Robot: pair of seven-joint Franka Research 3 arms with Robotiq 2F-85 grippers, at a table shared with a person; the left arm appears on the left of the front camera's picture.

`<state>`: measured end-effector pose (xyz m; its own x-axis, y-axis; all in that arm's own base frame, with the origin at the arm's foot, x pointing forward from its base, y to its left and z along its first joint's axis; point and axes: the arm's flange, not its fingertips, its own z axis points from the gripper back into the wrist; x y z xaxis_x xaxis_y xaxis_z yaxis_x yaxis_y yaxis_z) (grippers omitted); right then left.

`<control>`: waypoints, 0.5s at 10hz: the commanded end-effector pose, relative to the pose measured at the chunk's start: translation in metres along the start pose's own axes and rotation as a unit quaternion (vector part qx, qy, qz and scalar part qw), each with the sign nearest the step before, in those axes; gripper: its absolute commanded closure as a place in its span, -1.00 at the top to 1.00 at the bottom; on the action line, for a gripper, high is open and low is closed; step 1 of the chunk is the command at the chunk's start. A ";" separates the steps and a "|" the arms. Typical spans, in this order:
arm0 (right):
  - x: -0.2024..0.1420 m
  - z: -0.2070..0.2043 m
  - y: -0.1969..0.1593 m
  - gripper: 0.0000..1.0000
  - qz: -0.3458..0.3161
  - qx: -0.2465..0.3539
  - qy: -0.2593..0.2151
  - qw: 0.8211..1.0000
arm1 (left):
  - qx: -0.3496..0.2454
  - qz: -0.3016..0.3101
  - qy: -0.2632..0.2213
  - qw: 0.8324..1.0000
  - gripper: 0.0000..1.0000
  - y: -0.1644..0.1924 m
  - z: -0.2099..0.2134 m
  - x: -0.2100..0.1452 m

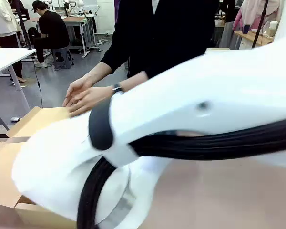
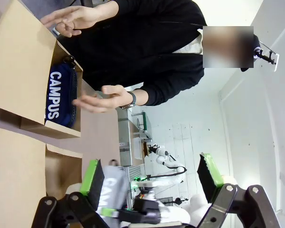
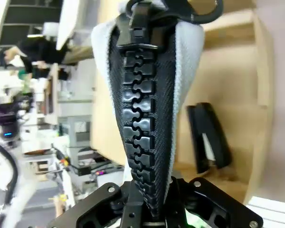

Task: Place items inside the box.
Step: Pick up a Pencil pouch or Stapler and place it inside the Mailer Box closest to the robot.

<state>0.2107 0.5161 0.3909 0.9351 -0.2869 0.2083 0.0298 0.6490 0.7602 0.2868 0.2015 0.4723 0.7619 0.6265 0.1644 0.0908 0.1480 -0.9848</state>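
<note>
Right wrist view: the right jaws are clamped shut on the lower end of the grey zip case. The case is held upright through the centre of the frame, with the black zipper facing the camera and the pull tab at the top edge. The open cardboard box is seen behind it, in the right half of the frame. The black stapler is lying inside the box at centre right, apart from the case.

Left wrist view: the left jaws are spread wide at the bottom of the frame and nothing is gripped between the green pads. The navy zip case, marked "CAMPUS" in white letters, is lying inside the box at the left of the frame, against a box wall. One hand, with a wristwatch on it, is held open just beside the navy case. The other hand is raised at the upper left over a box flap. A blurred grey item is seen farther off beside the lower-left pad; it is the grey zip case held in the right jaws.

Front view: a white robot arm with a black cable bundle is stretched from the right to the lower left, and much of the box is hidden by it. Both of the person's hands are seen together at the upper left, over the far flap.
</note>
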 end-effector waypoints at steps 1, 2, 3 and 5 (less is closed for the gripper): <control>-0.001 -0.013 0.083 -0.90 0.032 -0.042 0.028 0.998 | -0.010 -0.008 -0.004 1.000 1.00 0.000 -0.001 -0.005; 0.015 0.038 0.076 -0.90 0.037 0.035 0.042 0.998 | -0.010 -0.008 -0.004 1.000 1.00 0.000 -0.001 -0.005; 0.036 0.105 0.057 -0.90 0.018 0.103 0.002 0.995 | -0.010 -0.008 -0.004 1.000 1.00 0.000 -0.001 -0.005; 0.047 0.188 0.027 -0.90 -0.008 0.128 -0.026 0.991 | -0.010 -0.008 -0.004 1.000 1.00 0.000 -0.001 -0.005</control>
<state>0.1950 0.4665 0.5338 0.9152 -0.3141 0.2524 -0.0754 0.4818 0.8730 0.2866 0.2016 0.4723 0.7616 0.6268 0.1645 0.0909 0.1480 -0.9848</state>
